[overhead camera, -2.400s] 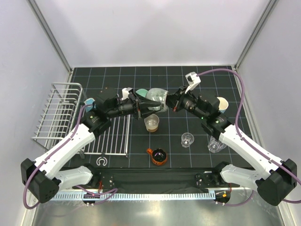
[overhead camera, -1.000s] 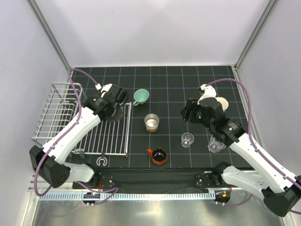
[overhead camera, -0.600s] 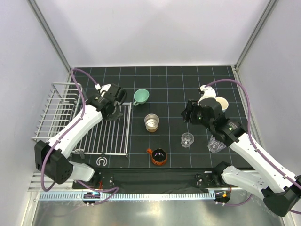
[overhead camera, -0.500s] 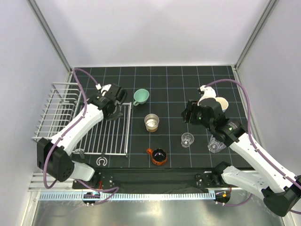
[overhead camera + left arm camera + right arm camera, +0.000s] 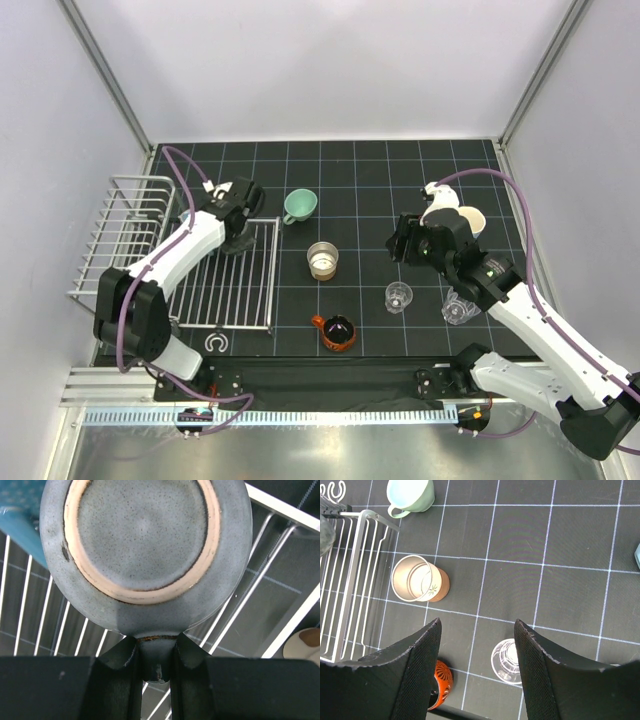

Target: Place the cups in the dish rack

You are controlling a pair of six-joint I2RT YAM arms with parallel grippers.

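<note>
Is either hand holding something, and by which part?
The left hand pinches the grey speckled ceramic cup by a narrow piece at its side, apparently the handle. The right hand is open and empty.

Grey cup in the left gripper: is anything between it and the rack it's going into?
Nothing visible. The left gripper holds the grey cup upside down by its handle over the dish rack, and the slats showing around it are bare. A blue cup sits close beside it, not in the way.
</note>
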